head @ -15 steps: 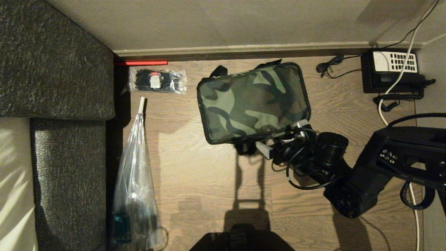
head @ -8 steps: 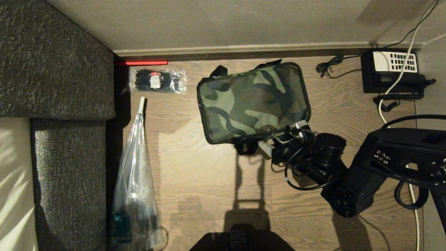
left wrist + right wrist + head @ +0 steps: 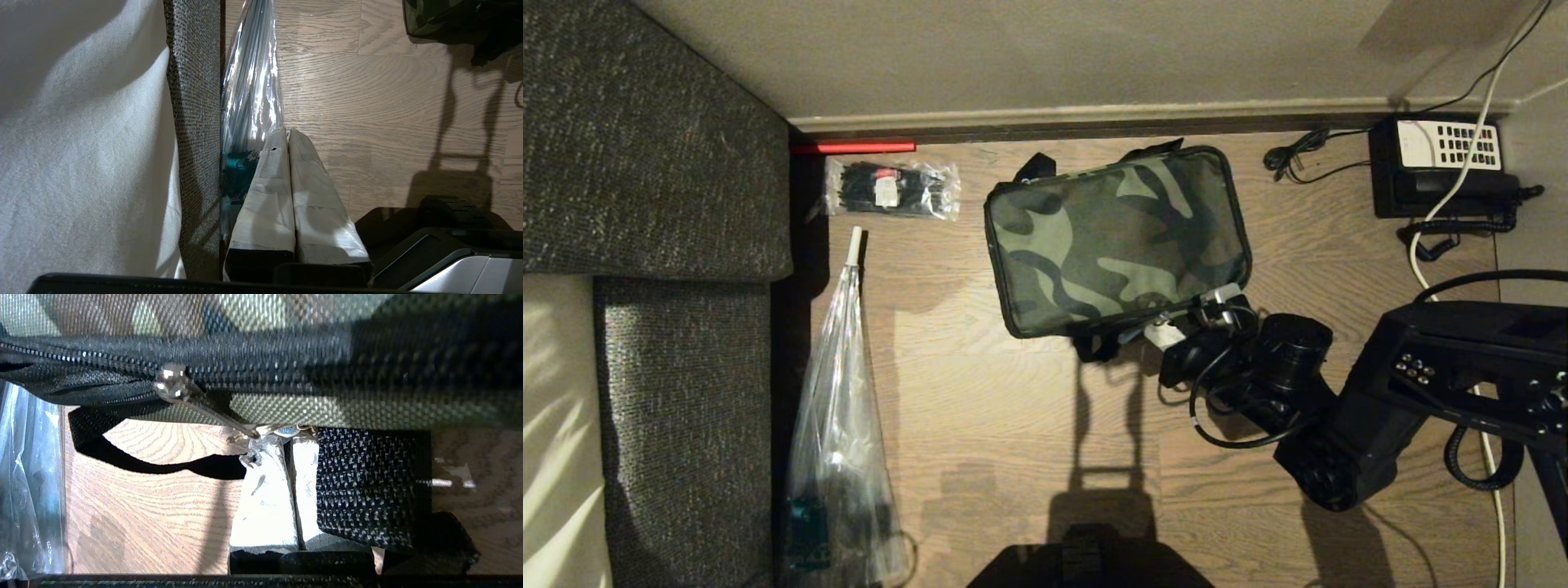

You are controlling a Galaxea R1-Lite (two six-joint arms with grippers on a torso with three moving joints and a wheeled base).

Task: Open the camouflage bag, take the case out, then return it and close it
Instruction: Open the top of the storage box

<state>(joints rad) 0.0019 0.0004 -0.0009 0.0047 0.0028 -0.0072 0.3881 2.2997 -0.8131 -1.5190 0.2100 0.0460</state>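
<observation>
One camouflage bag [image 3: 1116, 238] lies flat on the wooden floor [image 3: 1013, 425], lid up and zipped, its far edge near the skirting board [image 3: 1094, 122]. At the bag's near right corner the right gripper [image 3: 1168, 331] has its two pale fingers [image 3: 265, 490] pressed together on the metal zipper pull [image 3: 269, 432], beside one black webbing strap [image 3: 367, 486]; the slider [image 3: 169, 381] sits on the zipper line along the bag's edge. Left of the bag: one clear packet of black ties [image 3: 890, 189], one red stick [image 3: 854, 148] against the skirting, one long clear plastic umbrella, folded, then the dark sofa [image 3: 645, 204]. Right of the bag: one black telephone [image 3: 1441, 167] with white keypad, trailing cords. The left gripper [image 3: 288, 132], fingers pressed together and empty, hangs beside the sofa, well apart from the bag.
</observation>
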